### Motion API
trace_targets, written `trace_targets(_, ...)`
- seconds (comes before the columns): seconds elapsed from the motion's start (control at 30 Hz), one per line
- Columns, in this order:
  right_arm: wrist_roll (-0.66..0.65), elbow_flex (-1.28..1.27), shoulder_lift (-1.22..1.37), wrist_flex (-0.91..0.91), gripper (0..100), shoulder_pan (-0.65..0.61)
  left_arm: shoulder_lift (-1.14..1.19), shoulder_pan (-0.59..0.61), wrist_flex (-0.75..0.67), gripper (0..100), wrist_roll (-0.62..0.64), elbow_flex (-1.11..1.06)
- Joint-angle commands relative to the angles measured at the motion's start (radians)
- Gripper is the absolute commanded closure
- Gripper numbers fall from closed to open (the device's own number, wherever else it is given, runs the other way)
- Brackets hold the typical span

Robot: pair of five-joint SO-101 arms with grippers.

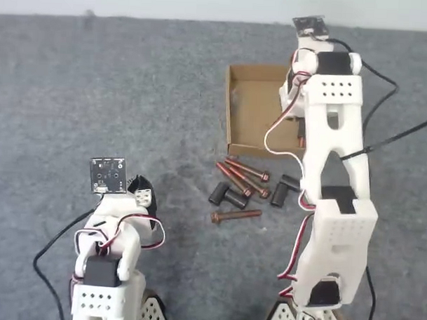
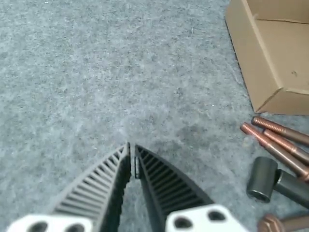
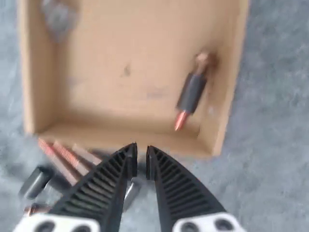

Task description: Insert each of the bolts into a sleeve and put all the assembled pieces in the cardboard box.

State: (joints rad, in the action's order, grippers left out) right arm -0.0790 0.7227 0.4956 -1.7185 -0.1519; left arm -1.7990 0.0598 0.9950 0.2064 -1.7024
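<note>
Right claw [image 3: 140,151] hangs over the near wall of the shallow, open brown cardboard box [image 3: 72,133]. Its two black ribbed fingers are drawn almost together with only a thin slit between them, and nothing is in it. On the floor of the box, close to one side wall, lies one assembled piece [image 3: 191,91], a copper-coloured bolt pushed through a black cylindrical sleeve. The bolt's head sticks out at one end and its tip at the other. A smeared grey shape [image 3: 59,18] sits against the left side wall of the box; it may be a sleeve, but I cannot tell.

The left claw [image 2: 132,149] is low over the grey felt-like table cover [image 1: 96,93], well apart from the box. Its fingers are pressed nearly tip to tip and grip nothing.

The loose parts lie just in front of the box, between the two arms. Three long copper-coloured threaded bolts [image 1: 245,168] lie side by side at a slant, close to the box's front wall. Two short black sleeves [image 1: 219,194] lie touching each other beside the bolts. Two more black sleeves rest near the right arm. A fourth copper bolt [image 1: 236,215] lies alone, nearly crosswise, on the side of the pile away from the box.
</note>
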Motion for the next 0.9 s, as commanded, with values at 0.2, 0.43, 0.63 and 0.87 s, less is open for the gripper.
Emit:
trace_targets(0.2,-0.011,-0.146,-0.160,-0.068,99.2,-0.038,0.008,0.006,0.005,99,-0.011,0.016)
trace_targets(0.43,-0.006,-0.502,-0.289,0.090,99.2,-0.105,0.008,0.006,0.005,99,-0.011,0.016)
trace_targets(0.63,-0.011,-0.760,-0.400,0.216,99.1,-0.180,0.008,0.006,0.005,99,-0.011,0.016)
trace_targets(0.87,-0.014,-0.942,-0.530,0.285,98.8,-0.338,0.008,0.006,0.005,99,-0.011,0.016)
